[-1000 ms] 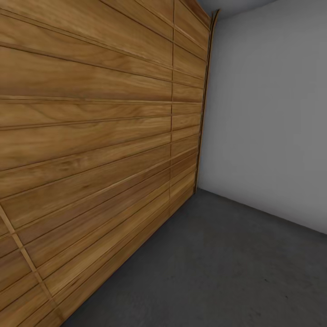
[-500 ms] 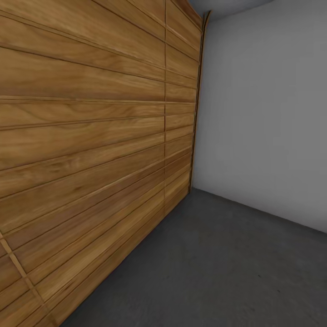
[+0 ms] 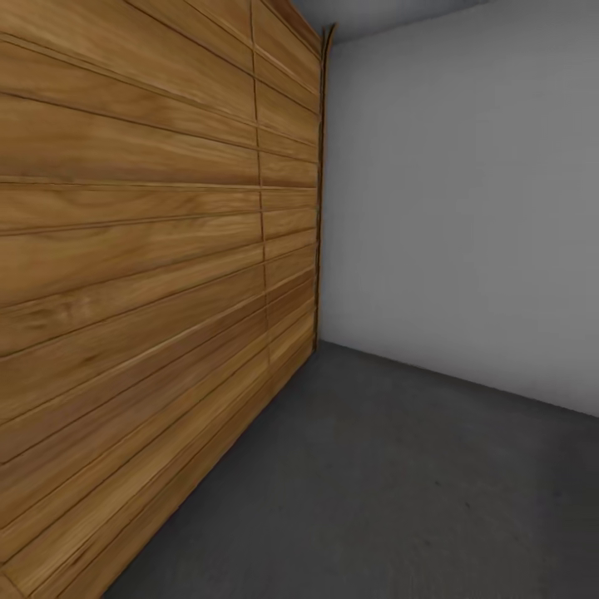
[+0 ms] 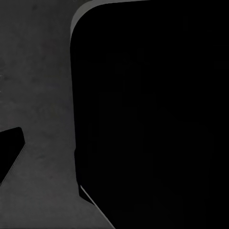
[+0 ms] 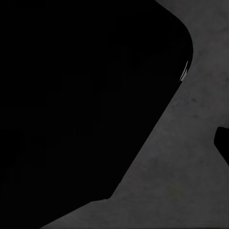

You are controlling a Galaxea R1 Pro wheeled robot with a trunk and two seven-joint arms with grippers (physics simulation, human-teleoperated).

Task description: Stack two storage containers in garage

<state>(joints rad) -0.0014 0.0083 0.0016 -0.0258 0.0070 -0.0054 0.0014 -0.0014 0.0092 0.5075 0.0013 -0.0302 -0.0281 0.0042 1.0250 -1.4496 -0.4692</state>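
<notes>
The two storage containers are out of view. I am in the garage: its wood-plank door wall point(image 3: 133, 274) runs along the left of the head view and meets a plain grey-white wall point(image 3: 466, 208) at a corner. Dark grey concrete floor point(image 3: 391, 499) spreads below. In the left wrist view a black fingertip point(image 4: 9, 152) pokes in at the picture's edge over the floor point(image 4: 38, 95). A similar black fingertip point(image 5: 223, 145) shows in the right wrist view. Nothing is seen held by either one.
A large black part of my own body point(image 4: 152, 109) covers much of the left wrist view, and another black part point(image 5: 81, 95) much of the right wrist view. The door wall stands close on my left; open floor stretches toward the grey wall.
The whole head picture has shifted: the corner between door wall and grey wall sits further left now, so the camera has turned right. Nothing in the room itself moved.
</notes>
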